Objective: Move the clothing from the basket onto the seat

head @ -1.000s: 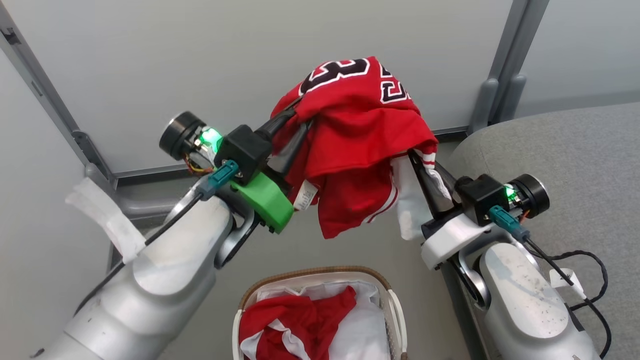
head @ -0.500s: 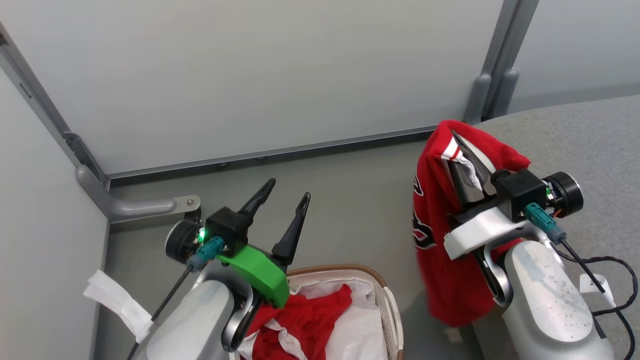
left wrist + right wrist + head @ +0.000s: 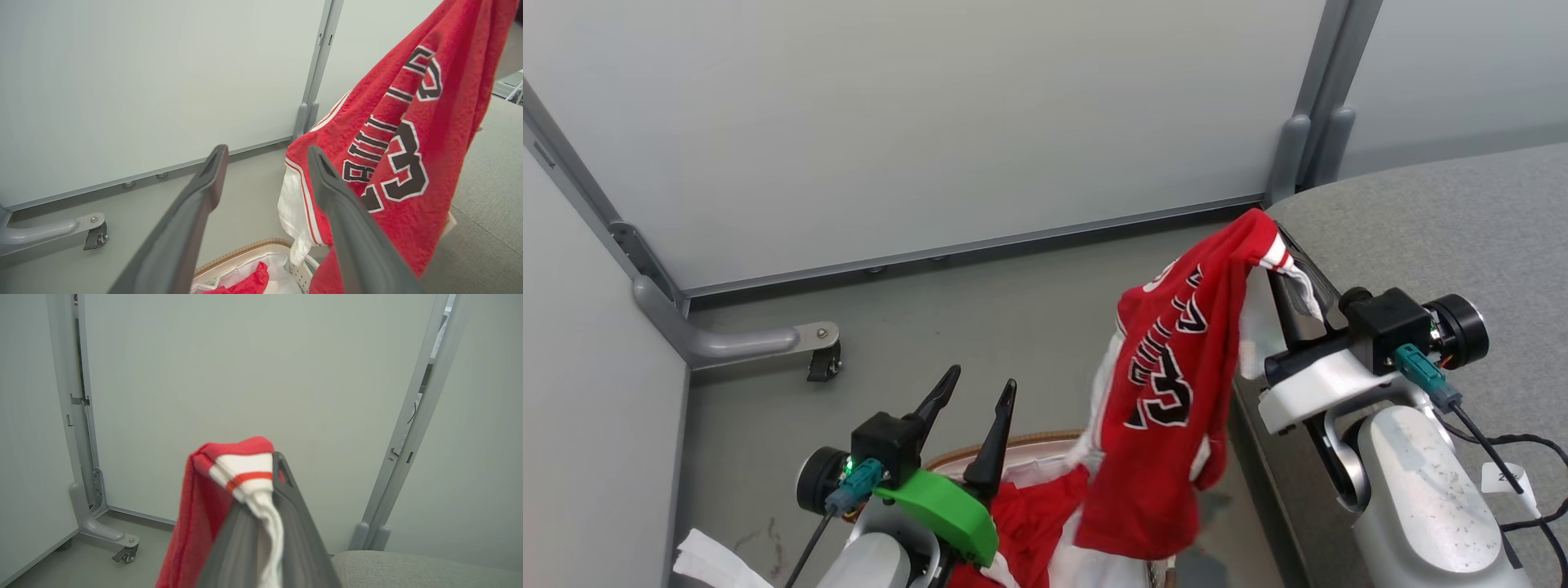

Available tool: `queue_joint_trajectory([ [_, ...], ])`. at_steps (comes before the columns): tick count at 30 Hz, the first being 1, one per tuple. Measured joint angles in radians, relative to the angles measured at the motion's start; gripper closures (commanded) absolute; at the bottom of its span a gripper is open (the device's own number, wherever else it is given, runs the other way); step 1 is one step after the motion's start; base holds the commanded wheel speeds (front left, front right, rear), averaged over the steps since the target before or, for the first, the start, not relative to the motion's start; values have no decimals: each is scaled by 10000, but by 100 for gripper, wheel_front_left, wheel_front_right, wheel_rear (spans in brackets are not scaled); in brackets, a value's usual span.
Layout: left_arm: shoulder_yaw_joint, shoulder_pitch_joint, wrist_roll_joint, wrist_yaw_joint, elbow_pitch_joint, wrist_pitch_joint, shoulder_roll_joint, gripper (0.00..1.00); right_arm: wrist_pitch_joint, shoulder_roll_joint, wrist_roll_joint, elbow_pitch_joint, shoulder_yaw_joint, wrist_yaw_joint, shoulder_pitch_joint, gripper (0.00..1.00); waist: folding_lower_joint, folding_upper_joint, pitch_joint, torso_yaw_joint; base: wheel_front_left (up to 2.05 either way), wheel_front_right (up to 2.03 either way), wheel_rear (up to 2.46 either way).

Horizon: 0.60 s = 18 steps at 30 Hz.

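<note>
A red jersey (image 3: pixel 1168 392) with dark lettering hangs in the air from my right gripper (image 3: pixel 1284 249), which is shut on its white-trimmed edge beside the left rim of the grey seat (image 3: pixel 1421 220). The right wrist view has the striped trim (image 3: pixel 245 473) pinched between the fingers (image 3: pixel 286 498), with the seat (image 3: pixel 408 567) below. My left gripper (image 3: pixel 977 392) stands open and empty over the basket (image 3: pixel 1021 443). A second red garment (image 3: pixel 1033 514) lies in it. In the left wrist view the open fingers (image 3: pixel 204 183) frame the floor and the basket rim (image 3: pixel 245 254).
Grey partition panels close off the back and left. A wheeled partition foot (image 3: pixel 821 359) sits on the floor at the left, and a post (image 3: pixel 1294 155) stands by the seat's corner. A black cable (image 3: pixel 1503 445) trails over the seat near my right arm.
My left gripper opened, let go of the jersey and dropped down over the basket. The right gripper kept hold of the jersey beside the seat's edge, and the cloth now swings out to the left.
</note>
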Motion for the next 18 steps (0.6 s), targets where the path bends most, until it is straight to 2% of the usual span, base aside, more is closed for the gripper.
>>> queue_joint_trajectory([
  [9,50,295,407,-54,-138,0,-240,0,0,6,-75,-90,-23,0,-81,100,0,0,68,-181,0,0,0],
  [18,-199,352,468,-54,-502,0,-385,0,0,0,-621,-268,-326,0,-408,100,0,0,187,-1123,0,0,0],
])
